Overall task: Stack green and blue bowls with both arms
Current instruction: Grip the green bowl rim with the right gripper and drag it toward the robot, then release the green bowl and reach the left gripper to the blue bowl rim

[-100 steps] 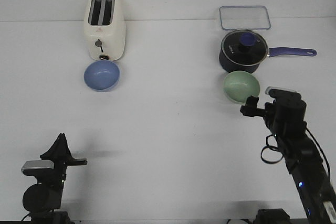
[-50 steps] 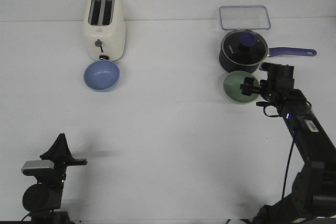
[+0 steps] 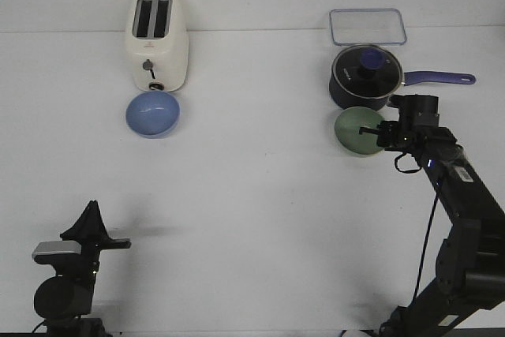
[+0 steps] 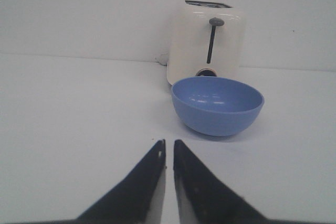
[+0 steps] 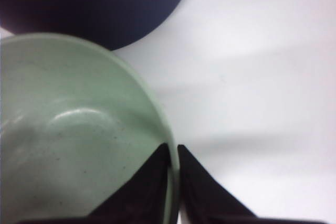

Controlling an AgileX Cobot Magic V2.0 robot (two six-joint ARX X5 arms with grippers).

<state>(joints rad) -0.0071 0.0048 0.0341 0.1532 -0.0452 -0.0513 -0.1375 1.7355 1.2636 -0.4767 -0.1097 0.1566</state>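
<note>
The pale green bowl sits on the white table just in front of the saucepan. My right gripper is at its right rim. In the right wrist view the gripper has one finger inside the green bowl and one outside, shut on the rim. The blue bowl sits in front of the toaster at the far left. My left gripper is low at the near left, shut and empty. In the left wrist view the gripper points at the blue bowl, well short of it.
A cream toaster stands right behind the blue bowl and also shows in the left wrist view. A dark navy saucepan with a glass lid and long handle stands close behind the green bowl. A clear container lid lies at the back right.
My right arm has moved forward and left to the green bowl, and its jaws now sit over the bowl's right rim. The left arm and the blue bowl have not moved.
</note>
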